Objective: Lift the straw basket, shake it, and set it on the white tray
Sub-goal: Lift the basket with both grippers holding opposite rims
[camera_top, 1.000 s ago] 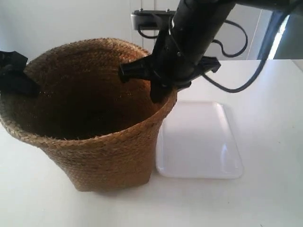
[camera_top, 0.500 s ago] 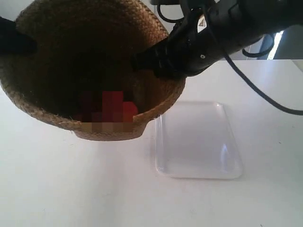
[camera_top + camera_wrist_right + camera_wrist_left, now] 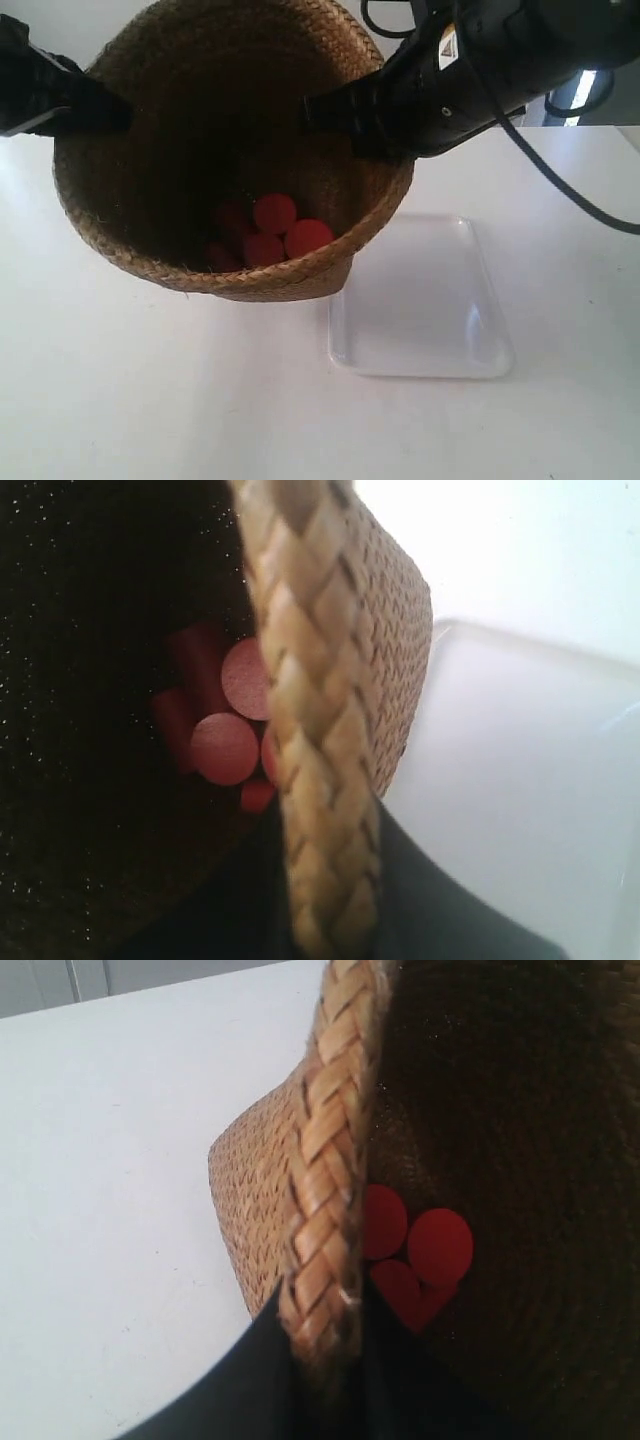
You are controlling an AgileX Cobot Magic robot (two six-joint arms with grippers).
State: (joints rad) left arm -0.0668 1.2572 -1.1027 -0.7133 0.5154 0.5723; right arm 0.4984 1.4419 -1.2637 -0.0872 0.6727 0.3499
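My left tool (image 3: 325,1365) and right tool (image 3: 330,890) pinch opposite sides of the straw basket (image 3: 300,285) rim, both arms held high. A second ago it stood upright on the table (image 3: 150,400); now it hangs raised and tipped.

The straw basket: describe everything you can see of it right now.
The straw basket is round, of braided tan-brown straw, with a thick plaited rim and dark inside. It hangs tipped toward the exterior camera, apparently clear of the table, beside the white tray and not on it. Several red round pieces lie at its bottom. The left gripper and right gripper clamp opposite sides of its rim.
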